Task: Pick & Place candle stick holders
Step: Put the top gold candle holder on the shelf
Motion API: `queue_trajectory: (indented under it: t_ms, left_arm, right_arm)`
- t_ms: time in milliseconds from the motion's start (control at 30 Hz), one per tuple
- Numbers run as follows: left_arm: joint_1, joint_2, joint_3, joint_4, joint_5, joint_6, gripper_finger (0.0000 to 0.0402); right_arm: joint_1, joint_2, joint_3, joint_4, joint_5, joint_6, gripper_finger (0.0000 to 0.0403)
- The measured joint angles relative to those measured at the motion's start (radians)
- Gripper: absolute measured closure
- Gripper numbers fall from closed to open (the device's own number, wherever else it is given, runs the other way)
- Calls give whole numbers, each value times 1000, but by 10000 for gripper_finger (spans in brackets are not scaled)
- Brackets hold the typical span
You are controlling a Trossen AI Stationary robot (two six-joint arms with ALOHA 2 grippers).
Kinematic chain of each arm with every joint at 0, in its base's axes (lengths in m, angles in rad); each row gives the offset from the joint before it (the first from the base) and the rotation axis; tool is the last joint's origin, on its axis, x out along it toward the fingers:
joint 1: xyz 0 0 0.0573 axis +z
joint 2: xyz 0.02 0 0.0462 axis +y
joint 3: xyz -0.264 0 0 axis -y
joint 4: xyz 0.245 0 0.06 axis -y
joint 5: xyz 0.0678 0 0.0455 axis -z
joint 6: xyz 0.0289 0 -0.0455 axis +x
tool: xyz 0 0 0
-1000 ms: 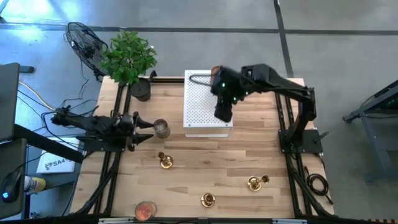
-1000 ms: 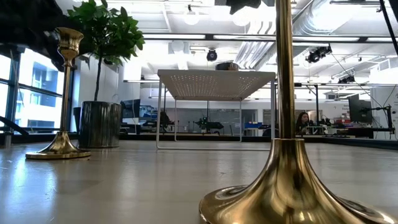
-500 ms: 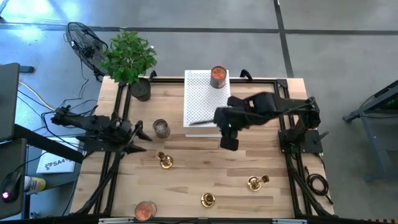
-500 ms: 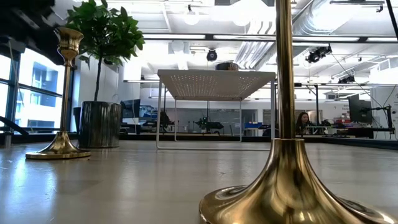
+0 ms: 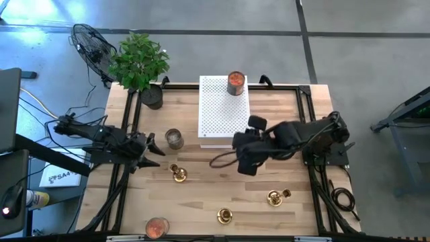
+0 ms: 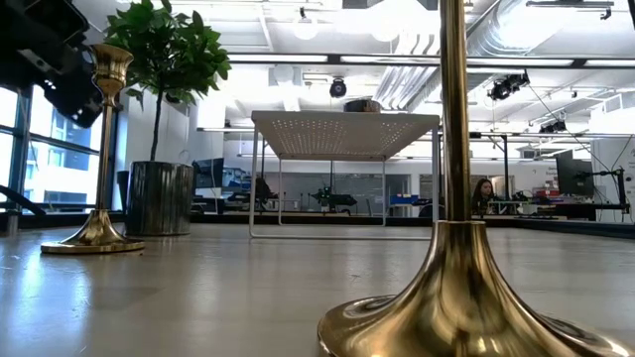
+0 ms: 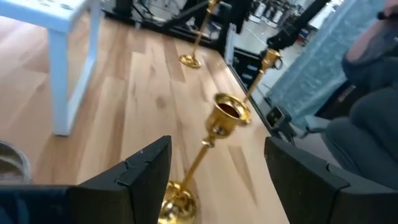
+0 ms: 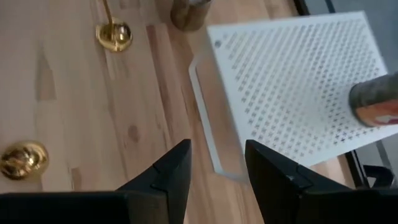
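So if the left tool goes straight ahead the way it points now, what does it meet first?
Most likely the nearest candle stick holder: it stands upright right ahead of the open left tool, between its fingers' line. Depth is unclear, so exact contact point is uncertain.

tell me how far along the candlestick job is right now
Done: nothing visibly. All three holders stand on the bare wood: the left candlestick holder, the front candlestick holder and the right candlestick holder.
In hand: nothing. The left gripper is open, its fingers short of the left holder. The right gripper is open and empty beside the white perforated stand.
Left: all three.
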Motion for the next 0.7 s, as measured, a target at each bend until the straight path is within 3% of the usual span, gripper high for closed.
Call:
queue_trajectory:
  t_ms: [300, 533, 700]
  left_arm:
    - [0, 82, 0, 16, 32, 76, 149]
    - [0, 169, 0, 27, -25, 98, 149]
    - [0, 243, 0, 97, -30, 97, 149]
  right_arm:
    - [-1, 2, -191, 172, 30, -32, 257]
    - [16, 0, -198, 210, 164, -48, 260]
    - [36, 0, -198, 224, 181, -37, 262]
